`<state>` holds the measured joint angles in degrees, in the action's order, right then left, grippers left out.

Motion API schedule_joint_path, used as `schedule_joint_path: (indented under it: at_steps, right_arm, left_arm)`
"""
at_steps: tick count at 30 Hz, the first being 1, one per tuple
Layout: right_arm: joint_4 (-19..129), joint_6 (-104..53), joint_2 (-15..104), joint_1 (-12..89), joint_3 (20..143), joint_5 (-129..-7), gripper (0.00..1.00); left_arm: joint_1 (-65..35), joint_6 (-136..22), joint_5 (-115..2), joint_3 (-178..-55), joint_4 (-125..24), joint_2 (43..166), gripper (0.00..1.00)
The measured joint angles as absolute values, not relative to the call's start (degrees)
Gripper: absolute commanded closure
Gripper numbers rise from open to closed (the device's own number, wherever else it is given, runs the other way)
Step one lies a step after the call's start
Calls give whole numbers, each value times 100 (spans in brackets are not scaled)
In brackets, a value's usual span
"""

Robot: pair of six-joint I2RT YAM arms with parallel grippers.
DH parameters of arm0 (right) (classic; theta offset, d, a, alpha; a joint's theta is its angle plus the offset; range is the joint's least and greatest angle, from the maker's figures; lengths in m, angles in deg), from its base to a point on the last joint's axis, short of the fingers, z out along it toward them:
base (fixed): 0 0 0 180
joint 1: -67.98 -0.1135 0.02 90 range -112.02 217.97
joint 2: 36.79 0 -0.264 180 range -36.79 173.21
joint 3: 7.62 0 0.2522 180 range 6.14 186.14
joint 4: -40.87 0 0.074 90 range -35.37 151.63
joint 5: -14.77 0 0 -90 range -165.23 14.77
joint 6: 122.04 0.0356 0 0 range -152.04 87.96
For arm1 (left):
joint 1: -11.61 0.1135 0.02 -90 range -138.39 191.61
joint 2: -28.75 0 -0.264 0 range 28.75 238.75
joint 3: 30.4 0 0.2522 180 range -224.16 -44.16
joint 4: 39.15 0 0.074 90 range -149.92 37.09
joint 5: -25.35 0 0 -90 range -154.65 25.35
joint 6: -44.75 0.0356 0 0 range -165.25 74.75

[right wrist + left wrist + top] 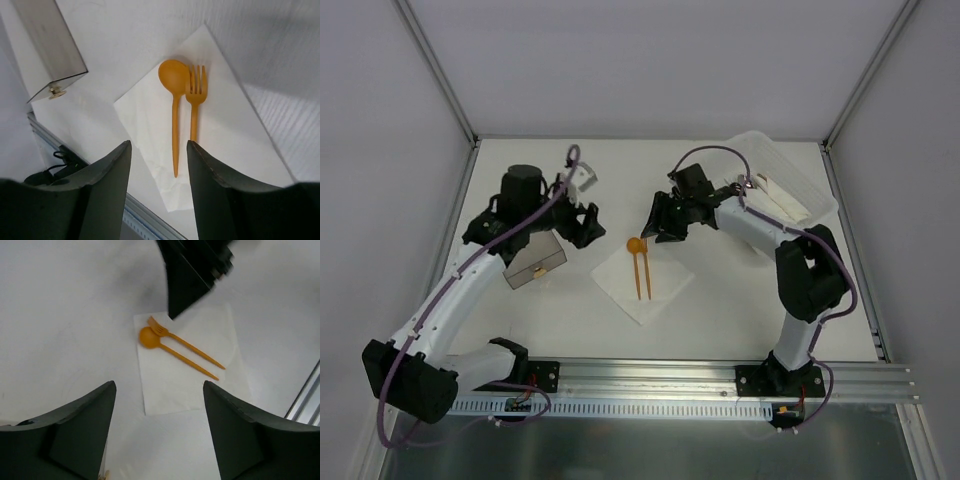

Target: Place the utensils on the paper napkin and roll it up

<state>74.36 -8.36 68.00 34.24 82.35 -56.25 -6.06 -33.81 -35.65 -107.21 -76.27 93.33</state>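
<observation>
- Right gripper with fingers apart, holding nothing, above the far corner of the napkin.
- Left gripper spread and empty too, near the napkin's far left edge.
- Spoon and fork side by side on the napkin, middle of the table, heads toward the far side.
- Napkin probably very light and soft, easy to tear or slide; spoon and fork stiff, smooth, likely to roll.
- Best to pinch a free corner of the napkin and fold over the handles.

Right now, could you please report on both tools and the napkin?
Left tool open, right tool open, both empty. Spoon and fork side by side on napkin, unrolled. Box sits apart, nothing blocking.
</observation>
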Motion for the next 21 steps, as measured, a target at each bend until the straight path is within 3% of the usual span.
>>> schedule_joint_path:
  at_steps: [1,7,15,21]
  right_arm:
    - [7423,-984,6713,3597,8243,-5413,48]
    - [7408,-2016,6210,4735,7771,-4484,46]
    - [8103,-3124,5443,5749,7120,-4239,46]
    - [8273,-3399,5069,6112,7000,-4171,46]
  left_arm:
    - [-1050,-3086,-3661,-10583,-7614,9280,38]
    - [-3006,-1464,-4075,-9761,-7640,9457,45]
    - [-4506,-658,-4785,-8852,-6980,10017,51]
    - [-5048,-496,-5132,-8371,-6361,10126,51]
